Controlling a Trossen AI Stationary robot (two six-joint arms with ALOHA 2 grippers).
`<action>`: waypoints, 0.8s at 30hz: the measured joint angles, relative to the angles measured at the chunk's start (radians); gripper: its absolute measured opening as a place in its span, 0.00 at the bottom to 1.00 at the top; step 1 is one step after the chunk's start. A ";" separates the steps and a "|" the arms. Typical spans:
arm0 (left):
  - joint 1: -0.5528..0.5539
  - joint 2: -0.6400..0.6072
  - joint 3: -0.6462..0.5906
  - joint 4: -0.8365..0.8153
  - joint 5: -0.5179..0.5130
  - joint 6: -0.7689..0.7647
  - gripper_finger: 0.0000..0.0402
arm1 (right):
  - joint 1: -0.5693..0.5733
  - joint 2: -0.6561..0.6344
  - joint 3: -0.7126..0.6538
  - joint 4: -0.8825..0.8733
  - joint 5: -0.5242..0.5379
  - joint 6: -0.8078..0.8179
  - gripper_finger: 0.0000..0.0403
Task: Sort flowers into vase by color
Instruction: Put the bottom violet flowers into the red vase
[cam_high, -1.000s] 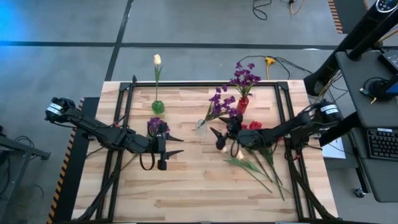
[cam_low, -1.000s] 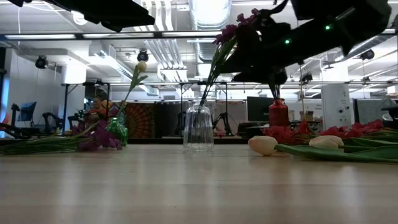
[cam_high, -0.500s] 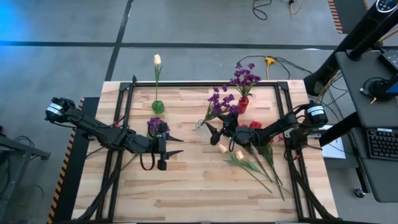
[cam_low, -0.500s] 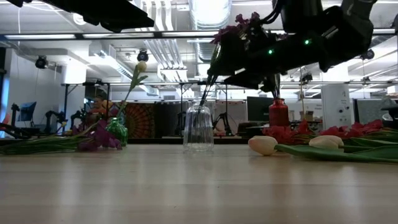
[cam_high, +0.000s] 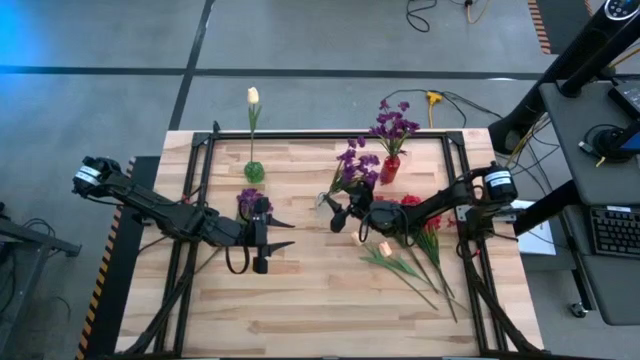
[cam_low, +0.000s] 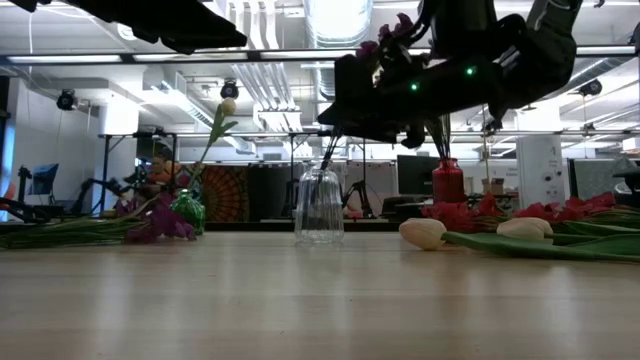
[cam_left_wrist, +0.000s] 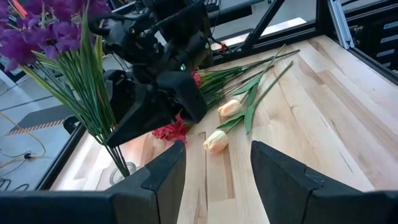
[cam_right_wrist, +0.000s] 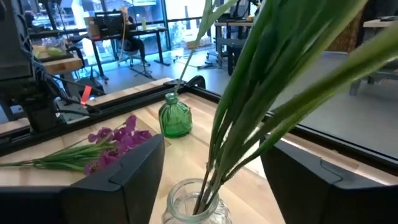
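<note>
A: Right claw (cam_high: 338, 212) hangs just over the clear vase (cam_high: 323, 203) at the table's (cam_high: 300, 300) centre, fingers spread, nothing pinched, with green stems (cam_right_wrist: 249, 93) running up between them in its wrist view.

B: That's the danger. If it closes here it grabs stems already sorted, and a pull could tip that light glass vase.

A: Agreed. The other flowers wait elsewhere: cream tulips (cam_high: 383, 247) and red blossoms (cam_high: 412, 203) lie at four o'clock of the clear vase, just under the right arm.

B: And the left claw (cam_high: 262, 230)?

A: Parked at nine o'clock of the vase, fingers apart, empty, beside a loose purple cluster (cam_high: 248, 200). The green vase (cam_high: 254, 171) holds one tulip, the red vase (cam_high: 390, 167) purple blooms.

B: Purple in red glass: a mix-up risk when the reds go in.
</note>
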 joint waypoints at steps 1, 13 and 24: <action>0.000 0.000 0.000 -0.004 0.000 0.000 0.41 | 0.000 -0.001 0.000 0.002 0.000 0.000 0.60; 0.000 0.000 0.000 -0.007 0.000 -0.001 0.41 | -0.006 -0.003 0.000 0.001 0.011 0.014 0.39; 0.000 0.000 0.000 -0.011 -0.001 -0.001 0.41 | -0.006 -0.003 -0.001 0.002 0.010 0.009 0.24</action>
